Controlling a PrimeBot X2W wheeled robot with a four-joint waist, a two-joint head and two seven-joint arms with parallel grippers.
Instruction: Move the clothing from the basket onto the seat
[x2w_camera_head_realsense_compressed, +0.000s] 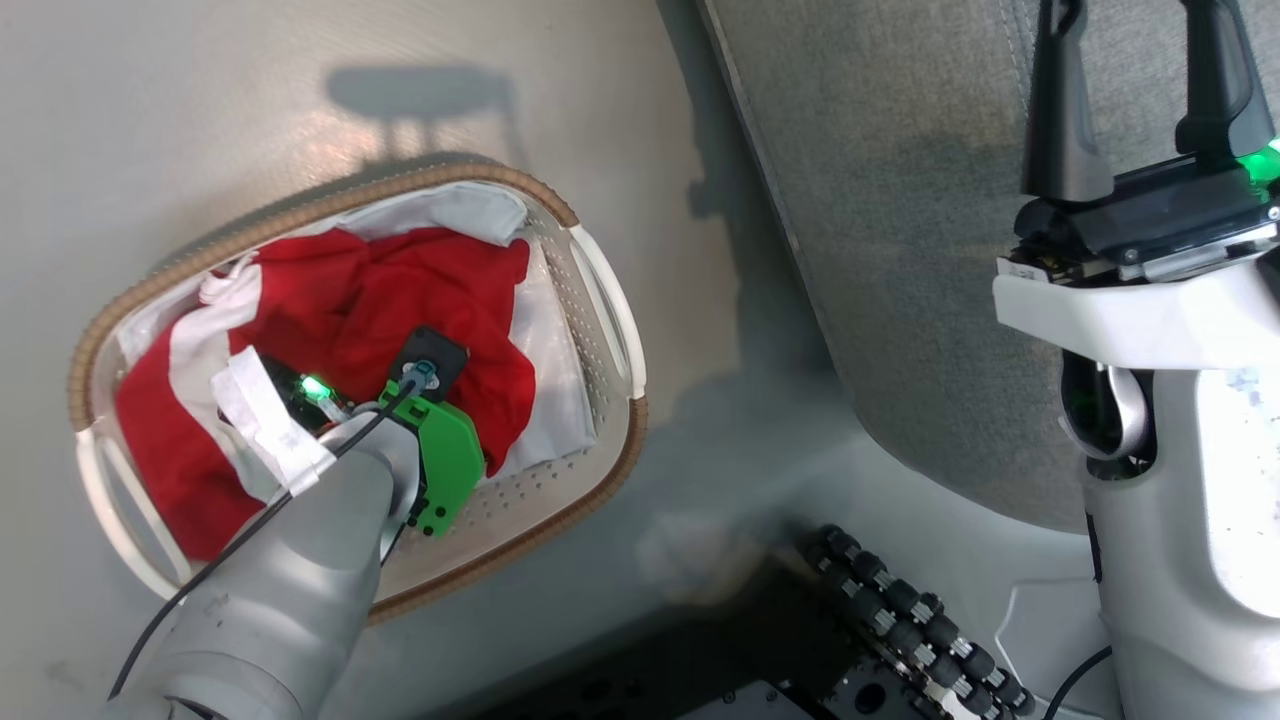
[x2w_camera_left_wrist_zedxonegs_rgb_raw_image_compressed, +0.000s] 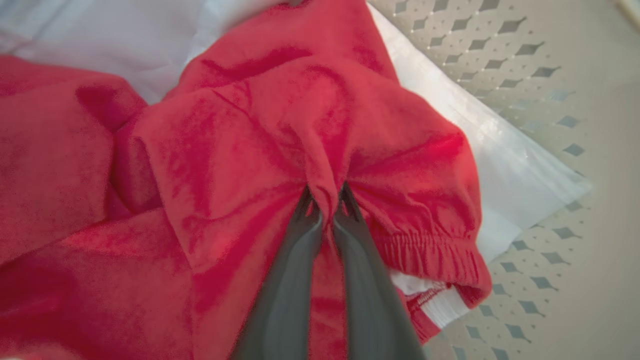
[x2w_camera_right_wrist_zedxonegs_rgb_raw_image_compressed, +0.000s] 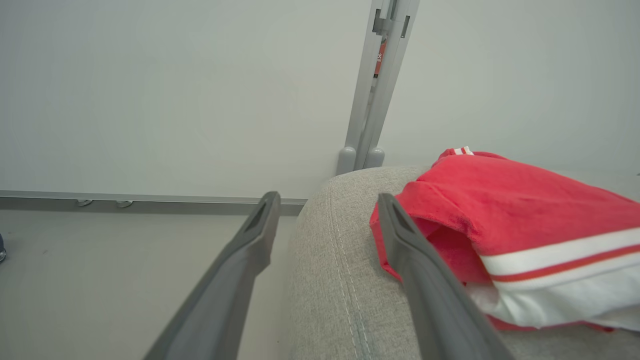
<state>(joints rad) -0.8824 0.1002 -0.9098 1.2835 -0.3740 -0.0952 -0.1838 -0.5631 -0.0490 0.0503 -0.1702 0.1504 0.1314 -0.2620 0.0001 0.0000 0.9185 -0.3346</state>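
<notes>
Left forearm reached into the basket; the seat lay to its right. Left pincer was clamped on a fold of the red shorts. Right pincer stood apart at the seat edge, beside the jersey.

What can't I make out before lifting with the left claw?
- Head view: tips of the left claw, hidden behind its own wrist.
- Left wrist view: whether anything lies under the red shorts; the bunched cloth covers it.
- Right wrist view: the jersey's full extent, cut off by the right edge.
</notes>
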